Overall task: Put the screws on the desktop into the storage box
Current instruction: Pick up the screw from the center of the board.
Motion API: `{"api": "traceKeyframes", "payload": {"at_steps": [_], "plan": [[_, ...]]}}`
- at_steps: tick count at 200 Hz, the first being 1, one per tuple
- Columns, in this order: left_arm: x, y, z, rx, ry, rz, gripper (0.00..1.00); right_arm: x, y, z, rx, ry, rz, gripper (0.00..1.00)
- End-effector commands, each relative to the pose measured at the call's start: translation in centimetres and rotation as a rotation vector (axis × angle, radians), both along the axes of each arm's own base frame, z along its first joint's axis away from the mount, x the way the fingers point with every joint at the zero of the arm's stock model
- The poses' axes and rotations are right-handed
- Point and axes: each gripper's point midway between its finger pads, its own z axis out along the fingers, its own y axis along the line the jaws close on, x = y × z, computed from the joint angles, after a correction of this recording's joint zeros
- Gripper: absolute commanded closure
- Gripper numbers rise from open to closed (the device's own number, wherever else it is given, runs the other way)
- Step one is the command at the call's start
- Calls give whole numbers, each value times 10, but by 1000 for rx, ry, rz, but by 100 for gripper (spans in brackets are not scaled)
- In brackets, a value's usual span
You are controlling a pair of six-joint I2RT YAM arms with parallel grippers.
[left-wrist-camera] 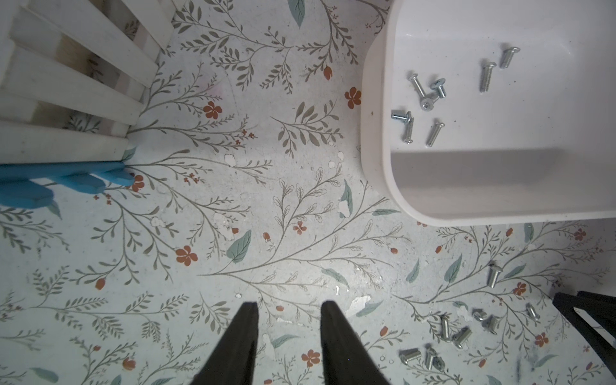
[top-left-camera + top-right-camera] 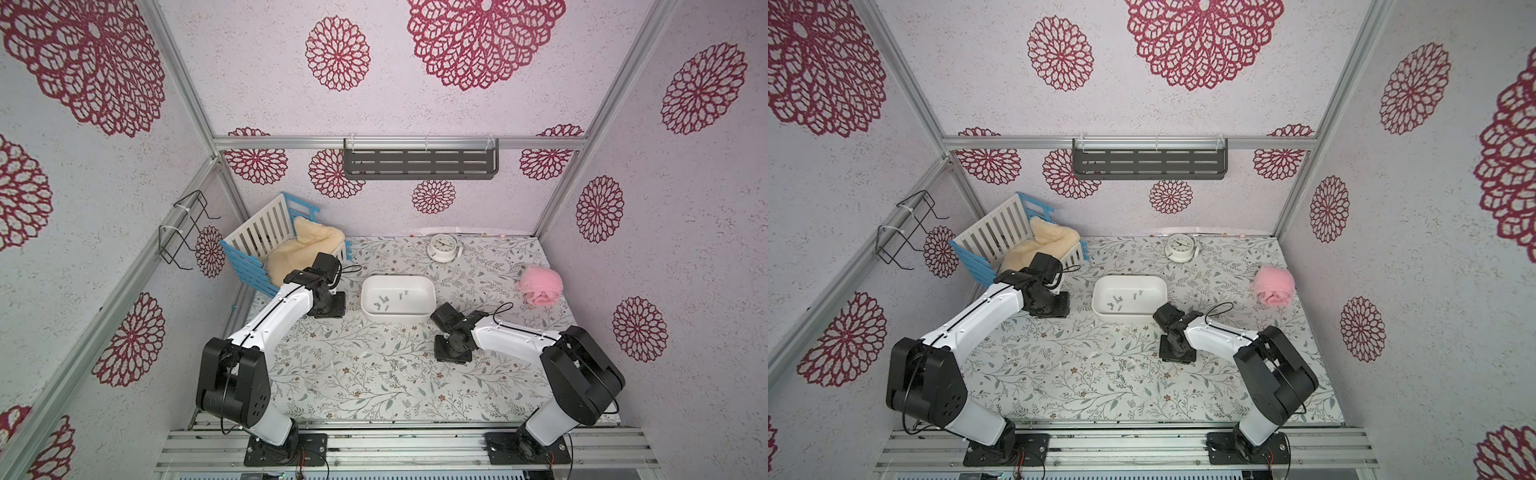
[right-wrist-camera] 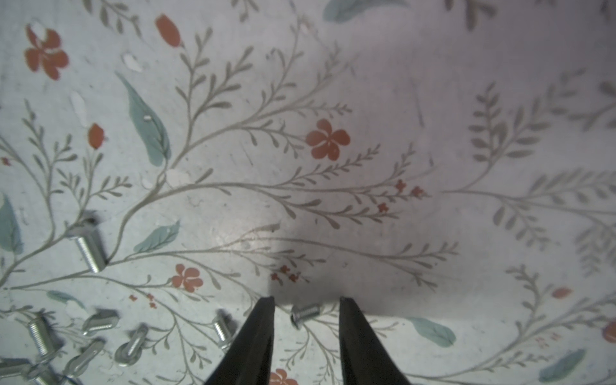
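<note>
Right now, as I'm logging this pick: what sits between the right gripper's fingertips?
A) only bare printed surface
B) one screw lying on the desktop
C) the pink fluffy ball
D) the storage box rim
B: in the right wrist view one screw lies on the desktop between the fingertips of the right gripper, whose jaws stand open with a gap on either side.

Clad in white shells on left arm (image 2: 286,309) and right arm (image 2: 513,334); boxy black joints (image 2: 232,382), thin black cables (image 2: 503,308), tapered black gripper fingers (image 1: 240,343).
</note>
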Motion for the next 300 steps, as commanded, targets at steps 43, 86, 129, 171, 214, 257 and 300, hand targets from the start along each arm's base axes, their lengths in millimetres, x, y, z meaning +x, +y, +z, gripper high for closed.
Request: {"api": "traceKeyframes", "payload": {"at_steps": [43, 86, 129, 171, 214, 257, 300], "plan": [[3, 1, -1, -16, -8, 8, 63, -2, 1, -1, -16, 8, 18, 68], [2, 1, 0, -13, -9, 7, 63, -2, 1, -3, -19, 10, 18, 72], [2, 1, -1, -14, -7, 8, 63, -1, 4, -5, -9, 11, 25, 77], [2, 1, -1, -16, -8, 7, 63, 0, 5, -3, -7, 7, 28, 82], [3, 1, -1, -14, -8, 9, 63, 5, 9, 14, -1, -23, 28, 83], [3, 1, -1, -13, -9, 9, 63, 18, 22, 52, 36, -92, 42, 84], [3, 3, 2, -6, -19, 14, 63, 42, 43, 91, 78, -173, 70, 84]]}}
